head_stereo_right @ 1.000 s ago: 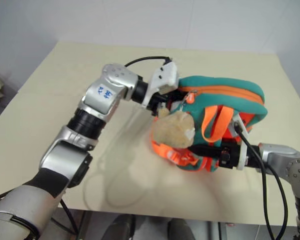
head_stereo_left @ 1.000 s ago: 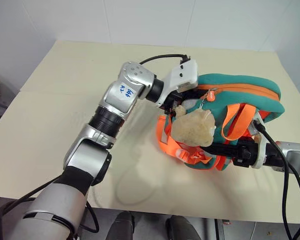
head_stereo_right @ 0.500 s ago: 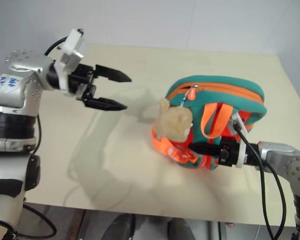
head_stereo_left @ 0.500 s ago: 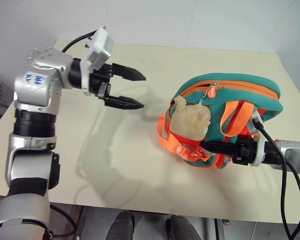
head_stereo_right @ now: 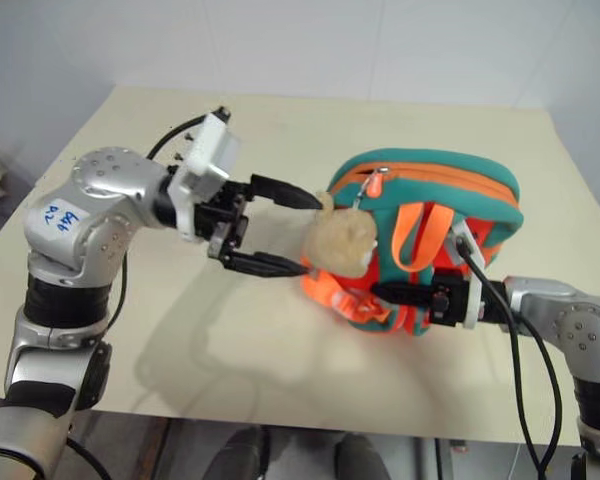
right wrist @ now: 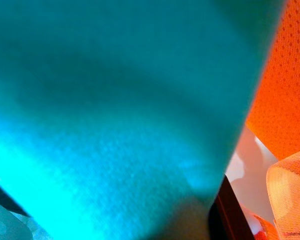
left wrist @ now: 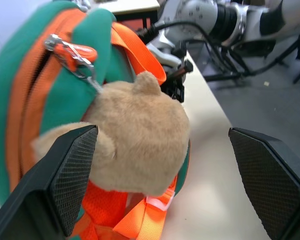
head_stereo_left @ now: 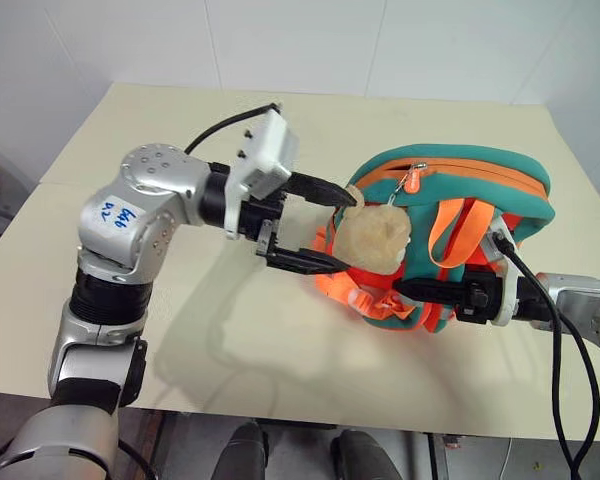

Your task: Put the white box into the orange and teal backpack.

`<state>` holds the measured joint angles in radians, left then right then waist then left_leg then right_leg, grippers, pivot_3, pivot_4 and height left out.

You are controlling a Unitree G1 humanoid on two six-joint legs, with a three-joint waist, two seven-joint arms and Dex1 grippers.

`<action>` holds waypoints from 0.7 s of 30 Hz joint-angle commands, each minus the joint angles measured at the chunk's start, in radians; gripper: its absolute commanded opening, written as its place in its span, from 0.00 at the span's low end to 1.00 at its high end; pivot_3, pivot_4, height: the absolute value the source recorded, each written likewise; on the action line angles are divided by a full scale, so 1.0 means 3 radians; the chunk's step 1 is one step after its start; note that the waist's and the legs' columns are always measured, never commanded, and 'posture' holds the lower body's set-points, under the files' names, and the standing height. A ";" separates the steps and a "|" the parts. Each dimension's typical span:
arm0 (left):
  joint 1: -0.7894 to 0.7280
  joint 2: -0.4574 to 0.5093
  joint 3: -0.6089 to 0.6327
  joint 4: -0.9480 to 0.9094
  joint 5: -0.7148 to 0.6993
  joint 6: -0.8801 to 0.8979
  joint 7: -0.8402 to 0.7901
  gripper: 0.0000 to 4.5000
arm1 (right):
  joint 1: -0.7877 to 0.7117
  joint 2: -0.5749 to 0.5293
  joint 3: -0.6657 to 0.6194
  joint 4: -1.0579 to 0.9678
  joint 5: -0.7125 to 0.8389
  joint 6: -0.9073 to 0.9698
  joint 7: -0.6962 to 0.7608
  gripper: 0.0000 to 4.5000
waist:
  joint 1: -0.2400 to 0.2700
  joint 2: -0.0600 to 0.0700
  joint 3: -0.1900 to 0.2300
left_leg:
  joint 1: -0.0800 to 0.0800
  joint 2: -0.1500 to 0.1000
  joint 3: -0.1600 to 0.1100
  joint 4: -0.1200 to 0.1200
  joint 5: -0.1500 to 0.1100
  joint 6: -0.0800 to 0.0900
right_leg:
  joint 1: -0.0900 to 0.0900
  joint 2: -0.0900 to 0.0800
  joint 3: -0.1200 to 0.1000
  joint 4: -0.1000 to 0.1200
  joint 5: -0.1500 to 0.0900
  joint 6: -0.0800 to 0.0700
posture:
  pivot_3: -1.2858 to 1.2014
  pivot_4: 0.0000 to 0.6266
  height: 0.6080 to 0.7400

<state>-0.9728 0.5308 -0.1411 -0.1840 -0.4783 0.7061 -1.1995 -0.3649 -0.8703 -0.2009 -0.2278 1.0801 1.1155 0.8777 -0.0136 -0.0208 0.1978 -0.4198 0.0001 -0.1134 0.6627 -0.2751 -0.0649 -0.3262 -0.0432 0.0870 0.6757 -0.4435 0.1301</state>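
the left jaws (head_stereo_left: 325, 228) were spread wide and held nothing, set either side of the plush toy charm (head_stereo_left: 373, 238), apparently so that it could be moved off the zipper pull (head_stereo_left: 411, 184). the right jaws (head_stereo_left: 412, 290) were clenched low on the orange and teal backpack (head_stereo_left: 480, 185), probably on a strap or fabric fold, though the exact hold was hidden; the bag was thereby steadied upright on the counter (head_stereo_left: 280, 340). the white box could not be made out, so it was judged to be already inside the bag.

Bright even overhead light; soft shadows on table (head_stereo_left: 280, 340); right wrist view blurred, close-up teal fabric.
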 commanded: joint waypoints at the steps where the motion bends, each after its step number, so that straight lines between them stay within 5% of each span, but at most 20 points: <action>1: -0.0011 -0.0046 -0.0153 -0.0081 0.0154 -0.0213 0.0113 0.99 | -0.0002 0.0024 -0.0008 -0.0037 -0.0001 0.0000 0.0031 0.01 | 0.0002 0.0000 0.0000 | 0.0000 0.0000 0.0000 0.0000 0.0000 0.0000 | 0.0000 0.0000 0.0000 -0.0001 0.0000 0.0000 | 0.52 0.24 1.00; 16: -0.0045 -0.0252 -0.0651 0.0392 0.1334 -0.1473 0.0706 0.99 | 0.0094 0.0095 -0.0105 -0.0114 0.0046 -0.0008 -0.0087 0.01 | 0.0048 0.0000 0.0000 | -0.0002 -0.0005 0.0000 0.0000 0.0002 0.0002 | 0.0001 -0.0003 0.0002 -0.0010 0.0005 0.0006 | 0.52 0.24 1.00; 21: -0.0061 -0.0359 -0.0603 0.0473 0.1418 -0.1627 0.0805 0.73 | 0.0080 0.0111 -0.0098 -0.0109 0.0051 -0.0011 -0.0105 0.01 | 0.0050 0.0000 0.0000 | -0.0003 -0.0006 0.0000 0.0000 0.0002 0.0003 | 0.0001 -0.0004 0.0002 -0.0010 0.0005 0.0006 | 0.52 0.24 1.00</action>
<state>-0.9731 0.4309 -0.3384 -0.0299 -0.0677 0.2448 -0.9807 -0.3426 -0.8421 -0.2069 -0.2340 1.0813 1.1129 0.8477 0.0014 -0.0209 0.1978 -0.4207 -0.0019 -0.1134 0.6627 -0.2744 -0.0640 -0.3258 -0.0443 0.0874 0.6727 -0.4419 0.1320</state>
